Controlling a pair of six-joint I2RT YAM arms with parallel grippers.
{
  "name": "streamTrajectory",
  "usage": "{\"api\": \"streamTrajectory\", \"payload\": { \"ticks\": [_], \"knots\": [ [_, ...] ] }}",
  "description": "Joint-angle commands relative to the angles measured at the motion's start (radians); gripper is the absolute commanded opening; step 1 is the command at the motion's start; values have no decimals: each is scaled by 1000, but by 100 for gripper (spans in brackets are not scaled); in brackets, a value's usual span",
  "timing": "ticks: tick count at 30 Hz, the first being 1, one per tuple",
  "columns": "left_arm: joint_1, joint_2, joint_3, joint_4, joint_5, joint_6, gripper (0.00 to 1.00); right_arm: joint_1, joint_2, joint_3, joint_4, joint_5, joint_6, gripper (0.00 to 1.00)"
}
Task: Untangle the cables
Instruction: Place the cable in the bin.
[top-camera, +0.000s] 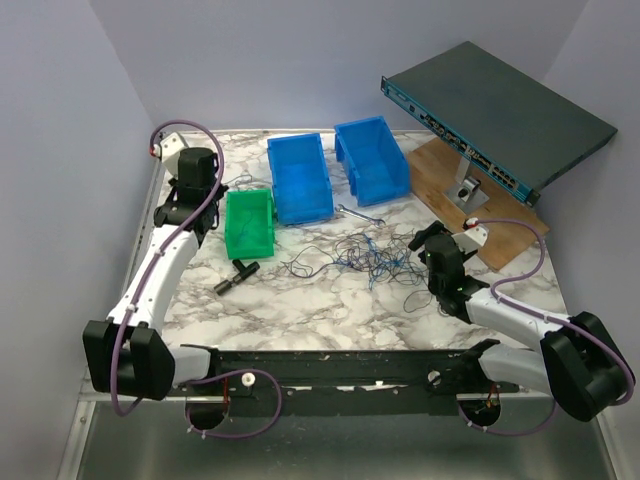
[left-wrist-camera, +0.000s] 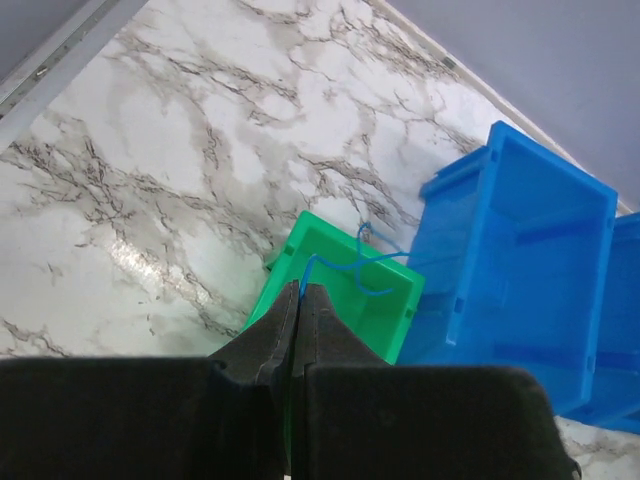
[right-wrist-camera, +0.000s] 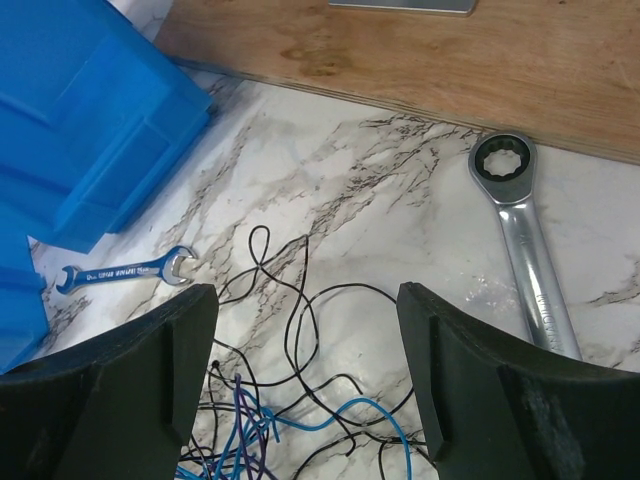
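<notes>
The left gripper (left-wrist-camera: 300, 292) has its jaws pressed fully together on one thin blue cable (left-wrist-camera: 340, 260). This strand leaves the fingertips, bends sideways and curls into a small loop. In the left wrist view it shows against the open green bin (left-wrist-camera: 345, 290), though whether it touches the bin cannot be told. This gripper hangs near the far left corner of the desk. The green bin sits just below it, left of centre, with a blue bin (top-camera: 300, 175) just beside it and a second blue bin (top-camera: 370, 158) next to that, toward the far edge. The right gripper (right-wrist-camera: 305, 300) stands with its jaws spread wide and nothing held between them. It is poised over the right fringe of the cables (top-camera: 360, 255), whose dark and blue strands loop across the marble between the fingers. The rest of the tangle lies loose on the desk around its middle, somewhat toward the right edge and in front of the blue bins. A small spanner (right-wrist-camera: 120, 272) lies on the far side of the tangle, close to the blue bins. A larger ring wrench (right-wrist-camera: 522, 240) lies to the right, near a wooden board (top-camera: 440, 175) at the far right corner. A flat dark device (top-camera: 495, 120) stands tilted above that board. A short black tool (top-camera: 235, 277) lies nearer the front edge, below the green bin.
</notes>
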Motion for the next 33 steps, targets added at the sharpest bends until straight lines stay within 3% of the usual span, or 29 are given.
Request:
{"api": "streamTrajectory", "payload": {
  "ticks": [1, 17, 24, 27, 33],
  "knots": [
    [1, 42, 19, -55, -46, -8, 0, -2, 6, -3, 13, 14, -3, 80],
    [-81, 5, -179, -22, -96, -8, 0, -2, 11, -2, 6, 0, 5, 80],
    [-92, 27, -178, -86, -137, -28, 0, -1, 10, 0, 6, -8, 5, 80],
    [-98, -15, -201, -109, -177, -65, 0, -1, 10, 0, 6, -9, 5, 80],
    [-99, -181, -309, 61, -118, -3, 0, -2, 15, 0, 8, -17, 6, 80]
  ]
}}
